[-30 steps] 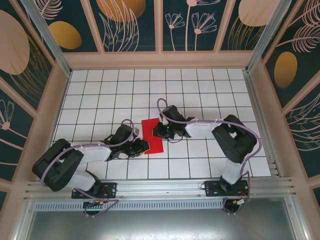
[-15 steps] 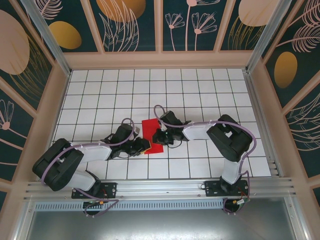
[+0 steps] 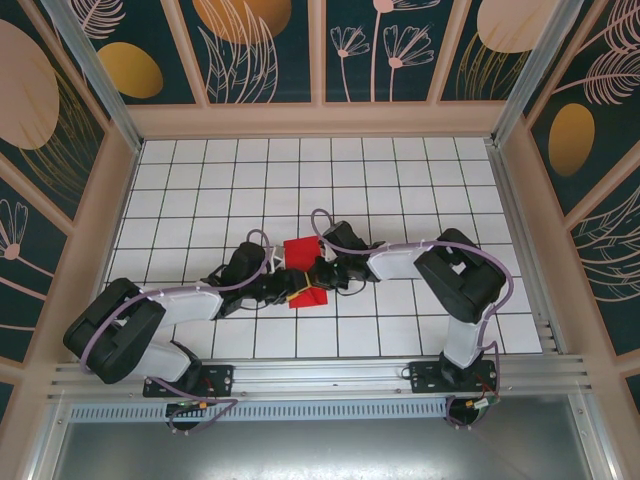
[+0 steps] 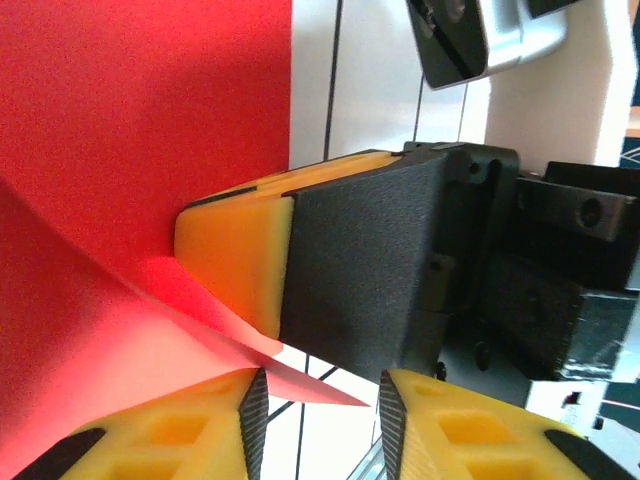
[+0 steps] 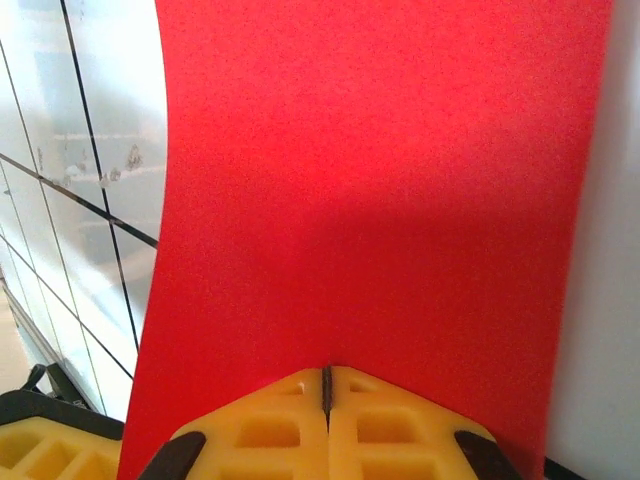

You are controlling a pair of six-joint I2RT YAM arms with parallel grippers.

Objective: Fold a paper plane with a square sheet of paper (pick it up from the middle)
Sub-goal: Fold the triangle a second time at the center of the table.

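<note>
Red paper marks the centre of the white gridded worktop from above. The square sheet of paper is buckled there between the left gripper and the right gripper, which meet over its middle. Both arms reach inward from the near edge, with a cable looping off each wrist. Floral wall panels and an aluminium rail stand well clear of the work.

The left wrist camera has the sheet flat at top left, with a raised flap sweeping down to a corner. That corner pokes into the gap of the left gripper's own jaws, which stand apart and clamp nothing. One yellow pad of the right gripper presses close against the paper, just beside them.

The right wrist camera shows its jaws closed tight and pressing down on the sheet, the paper bowing away over the tiles.

With only one gripper pressing it down, the sheet may swing, slip or crease off-line. The two heads are crowded, so a careless move could knock them together or tear the flap between them.
</note>
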